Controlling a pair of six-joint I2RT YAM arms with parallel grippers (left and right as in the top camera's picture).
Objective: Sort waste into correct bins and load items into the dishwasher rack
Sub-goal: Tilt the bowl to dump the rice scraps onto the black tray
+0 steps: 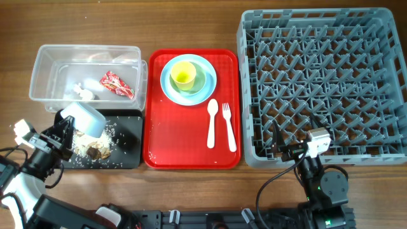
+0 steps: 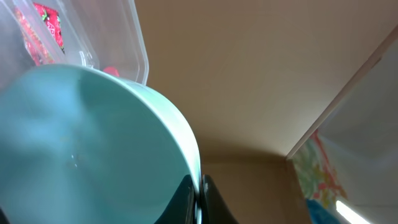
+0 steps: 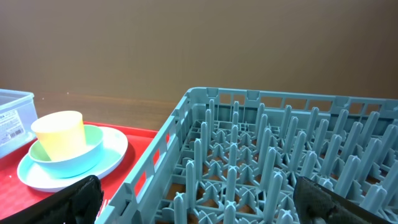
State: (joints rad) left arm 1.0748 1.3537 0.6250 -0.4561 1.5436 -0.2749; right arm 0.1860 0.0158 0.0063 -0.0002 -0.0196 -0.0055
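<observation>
My left gripper [image 1: 63, 130] pinches the small blue bowl [image 1: 84, 119], tipped over the black tray [image 1: 130, 121], scraps [image 1: 94, 149] dumped there. Next: let go of it. My right gripper [image 3: 196, 199], spread, waits at the rack's near wall.

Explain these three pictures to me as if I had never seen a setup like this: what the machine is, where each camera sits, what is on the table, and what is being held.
This is a robot with two arms at a wooden table, each ending in a two-finger gripper.

The top view looks straight down. The other two come from cameras on the wrists.

On the table: a clear rectangular plastic tub holding a red printed snack wrapper and white tissue bits; a shallow black tray with brownish food scraps; a red tray carrying a light blue plate, pale green bowl, yellow cup, white plastic spoon and fork; and a large grey dishwasher rack.

The left gripper is shut on a small light blue bowl, tipped over the black tray. The right gripper is open and empty, near the rack's edge.
</observation>
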